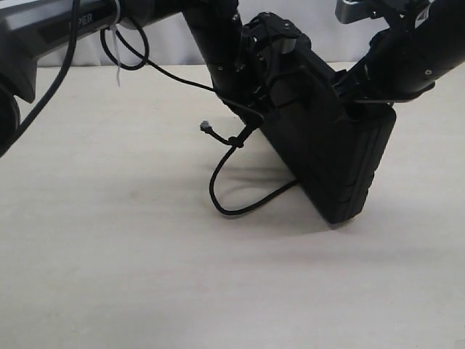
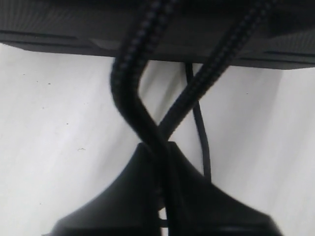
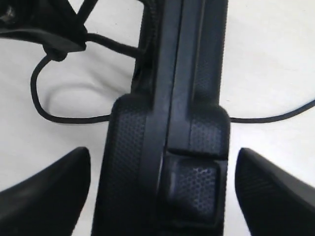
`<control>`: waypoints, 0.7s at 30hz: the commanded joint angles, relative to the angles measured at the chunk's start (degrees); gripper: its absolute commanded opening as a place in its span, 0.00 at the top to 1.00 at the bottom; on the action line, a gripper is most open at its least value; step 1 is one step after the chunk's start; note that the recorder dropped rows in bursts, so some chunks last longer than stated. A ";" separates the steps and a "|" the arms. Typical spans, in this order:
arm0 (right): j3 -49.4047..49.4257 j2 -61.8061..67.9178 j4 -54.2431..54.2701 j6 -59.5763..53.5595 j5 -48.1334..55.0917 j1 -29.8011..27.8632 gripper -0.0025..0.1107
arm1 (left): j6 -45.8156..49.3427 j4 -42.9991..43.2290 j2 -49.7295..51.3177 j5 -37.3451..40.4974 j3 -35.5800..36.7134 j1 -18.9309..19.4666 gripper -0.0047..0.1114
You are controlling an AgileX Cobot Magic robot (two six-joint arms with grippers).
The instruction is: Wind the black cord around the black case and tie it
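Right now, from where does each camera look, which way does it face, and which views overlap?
Exterior: off the arms, looking down across the table at the black case propped up on one edge; both arms reach in from the top.
Left wrist: close behind the left gripper, shut on the black cord, facing the case's side.
Right wrist: above the open right gripper, which straddles the case's edge.
Shared: exterior and right wrist both show the cord's slack loop on the table.

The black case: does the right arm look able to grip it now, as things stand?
Probably yes. The right arm's open fingers stand on either side of the black case, apart from it, and nothing lies between.
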 commanded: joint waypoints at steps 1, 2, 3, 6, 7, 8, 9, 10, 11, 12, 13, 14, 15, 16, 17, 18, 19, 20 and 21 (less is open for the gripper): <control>0.88 0.42 -0.19 -0.78 -1.05 -0.01 0.40 | -0.96 -1.72 -1.09 -0.07 -0.44 2.02 0.96; 0.88 0.79 0.05 -0.78 -1.05 -0.01 0.42 | 0.13 -3.23 -1.23 -0.07 -0.44 2.28 0.96; 0.88 0.83 0.21 -0.78 -1.05 -0.01 0.43 | 1.48 -4.71 -1.36 -0.07 -0.44 2.48 0.96; 0.88 0.83 0.21 -0.78 -1.05 -0.01 0.50 | 4.73 -9.83 -1.36 -0.07 -0.44 2.58 0.96; 0.88 0.83 0.21 -0.78 -1.05 -0.01 0.55 | 4.86 -10.73 -1.36 -0.07 -0.44 2.58 0.96; 0.88 0.83 0.21 -0.78 -1.05 -0.01 0.60 | 4.86 -11.13 -1.36 -0.07 -0.44 2.58 0.96; 0.88 0.83 0.21 -0.94 -1.05 -0.01 0.65 | 4.86 -11.12 -1.36 -0.07 -0.44 2.46 0.96; 0.88 0.83 0.21 -1.13 -1.05 -0.01 0.70 | 4.60 -10.08 -1.36 -0.07 -0.44 2.46 0.96; 0.88 0.83 0.21 -1.54 -1.18 -0.01 0.75 | 3.54 -6.45 -1.36 -0.07 -0.44 2.46 0.96; 0.88 0.83 0.21 -1.79 -1.31 -0.01 0.80 | 1.50 -2.33 -1.36 -0.07 -0.44 2.20 0.96; 0.88 0.83 0.21 -1.79 -1.30 -0.01 0.85 | 0.03 2.34 -1.36 -0.07 -0.44 2.06 0.96; 0.88 0.83 0.21 -1.79 -1.30 -0.01 0.89 | -1.86 9.07 -1.41 -0.07 -0.44 1.44 0.96; 0.88 0.83 0.21 -1.94 -1.30 -0.01 0.95 | -2.03 12.14 -1.74 -0.07 -0.44 0.89 0.96; 0.88 0.83 0.21 -1.95 -1.30 -0.01 0.94 | -1.69 14.32 -1.78 -0.07 -0.44 0.21 0.96; 0.88 0.83 0.21 -1.95 -1.30 -0.01 0.94 | -0.77 14.71 -2.10 -0.38 -0.44 -0.55 0.96; 0.88 0.83 0.21 -1.95 -1.30 -0.01 0.94 | 0.27 13.82 -2.16 -1.81 -0.44 -1.47 0.96; 0.88 0.83 0.21 -1.95 -1.30 -0.01 0.94 | 1.91 13.49 -2.27 -3.17 -0.44 -2.58 0.96; 0.88 0.83 0.21 -1.95 -1.30 -0.01 0.94 | 2.57 15.02 -2.30 -4.14 -0.44 -3.93 0.96; 0.88 0.83 0.21 -1.95 -1.30 -0.01 0.94 | 2.76 17.44 -2.41 -4.70 -0.44 -5.06 0.96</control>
